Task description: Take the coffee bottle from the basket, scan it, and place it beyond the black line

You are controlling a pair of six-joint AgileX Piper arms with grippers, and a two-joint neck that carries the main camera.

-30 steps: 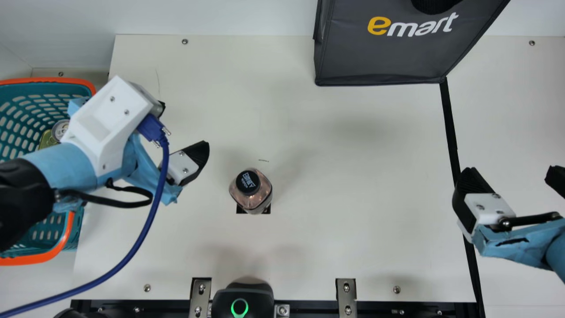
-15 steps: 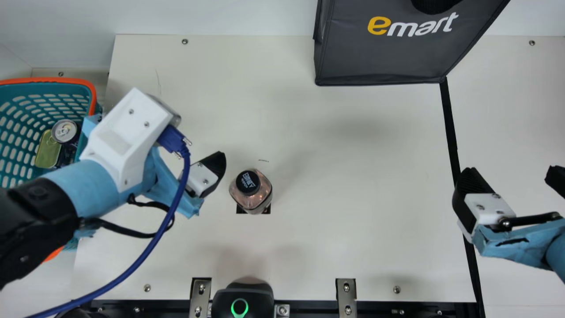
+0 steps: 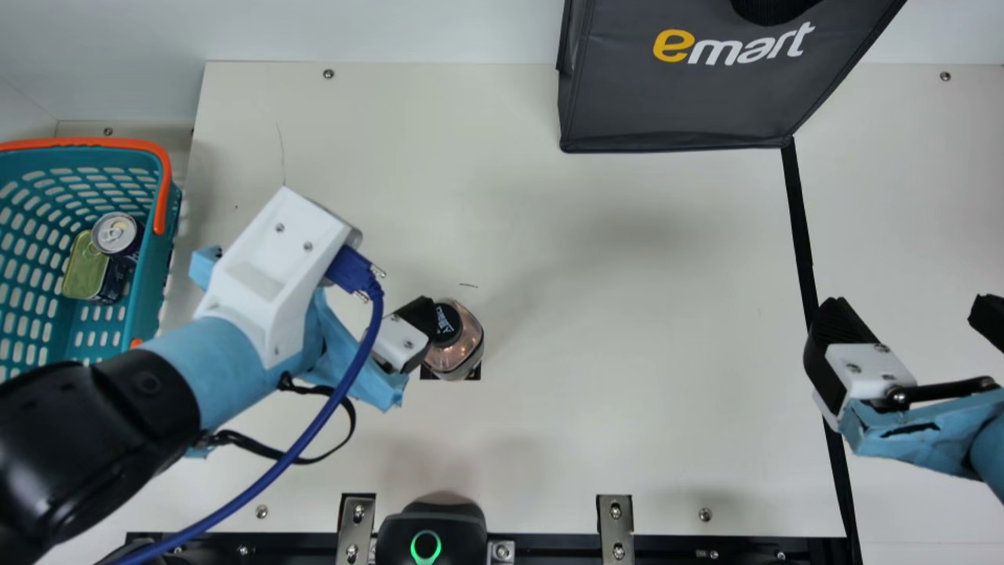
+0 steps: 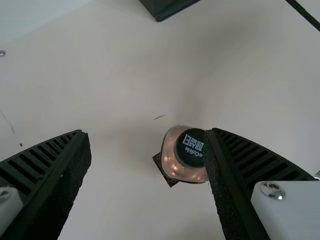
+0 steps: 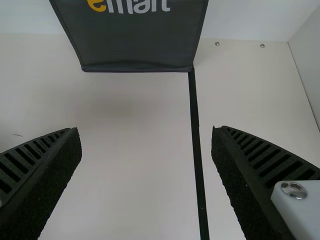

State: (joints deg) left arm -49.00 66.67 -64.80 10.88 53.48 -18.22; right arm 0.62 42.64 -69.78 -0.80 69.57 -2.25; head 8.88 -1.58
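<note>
The coffee bottle point(image 3: 464, 345), pinkish brown with a black cap, stands upright over a dark patch on the table. My left gripper point(image 3: 408, 333) is over its left side, one fingertip overlapping the cap's edge. In the left wrist view the same gripper point(image 4: 147, 132) is open, with the bottle point(image 4: 174, 162) beside and partly behind one finger. My right gripper point(image 3: 910, 304) hangs open above the black line point(image 3: 800, 227); in the right wrist view, nothing is between the fingers of that gripper point(image 5: 145, 130). The teal basket point(image 3: 149, 290) is at the far left.
A can point(image 3: 115, 233) and a yellow-lidded tin point(image 3: 85, 271) lie in the basket. The dark bag point(image 3: 674, 110) stands at the back, near the black line's far end. A scanner point(image 3: 427, 530) with a green ring sits at the front edge. A blue cable point(image 3: 306, 439) trails from my left wrist.
My left arm has moved right and toward the table's front, from beside the basket to the bottle. The bottle and my right arm have stayed where they were.
</note>
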